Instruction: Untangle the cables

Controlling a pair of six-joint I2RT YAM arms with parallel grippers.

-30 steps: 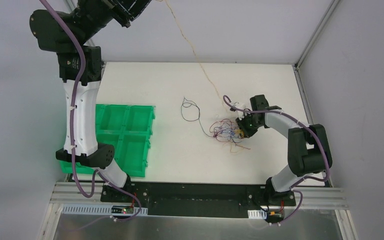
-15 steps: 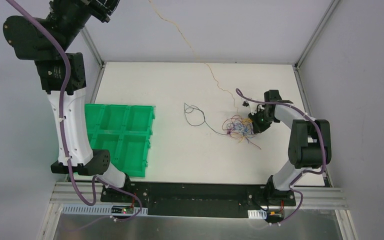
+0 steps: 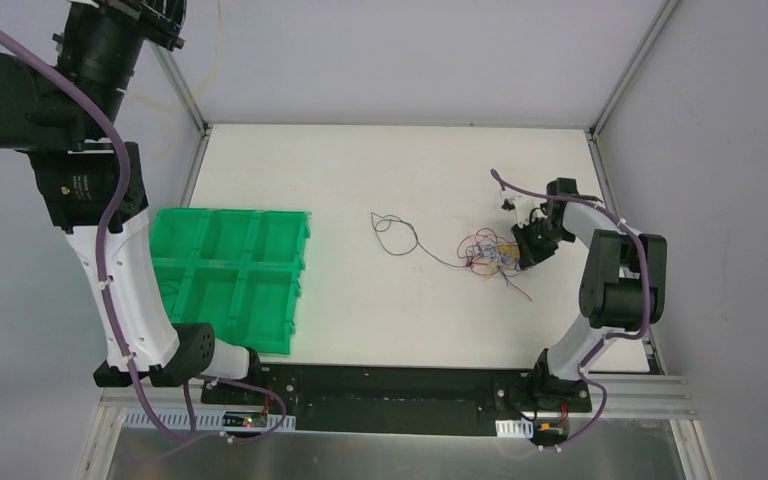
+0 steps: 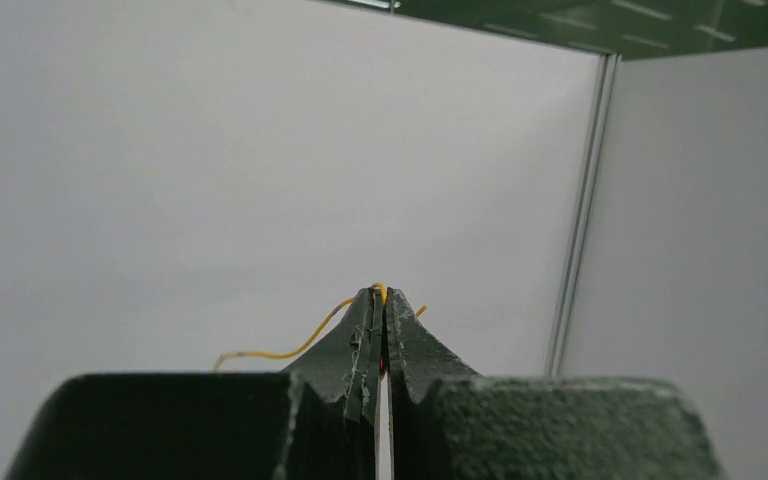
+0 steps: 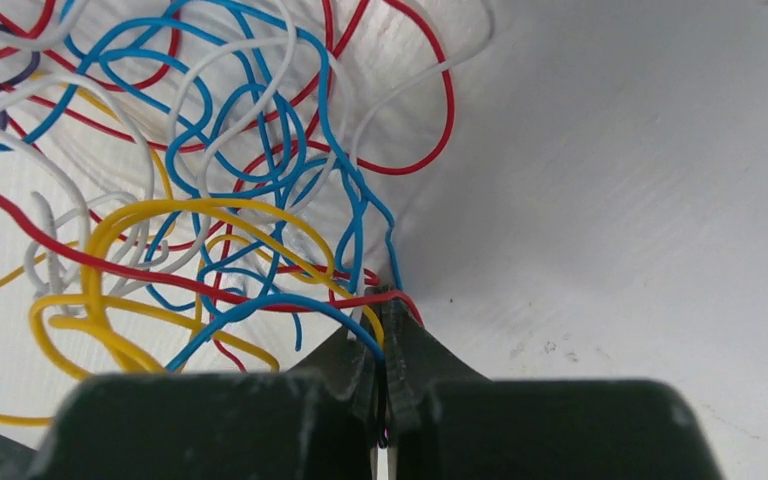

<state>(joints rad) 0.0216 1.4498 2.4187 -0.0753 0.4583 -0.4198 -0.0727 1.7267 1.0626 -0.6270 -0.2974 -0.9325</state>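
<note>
The tangle of thin cables (image 3: 490, 254), red, blue, yellow, white and purple, lies on the table at the right. A dark grey wire (image 3: 392, 226) trails from it to the left in a loop. My right gripper (image 3: 528, 246) is at the tangle's right edge. In the right wrist view it (image 5: 381, 303) is shut on several strands of the tangle (image 5: 220, 200). My left arm is raised high at the top left, its fingers out of the top view. In the left wrist view the left gripper (image 4: 381, 295) is shut on a yellow wire (image 4: 290, 350), which hangs faintly in the air (image 3: 218, 40).
A green bin (image 3: 230, 275) with several compartments stands at the table's left side. Grey enclosure walls and metal posts (image 3: 185, 95) surround the white table (image 3: 360, 320).
My left arm swung left with the yellow wire, which no longer stretches to the tangle. My right gripper dragged the tangle to the right.
</note>
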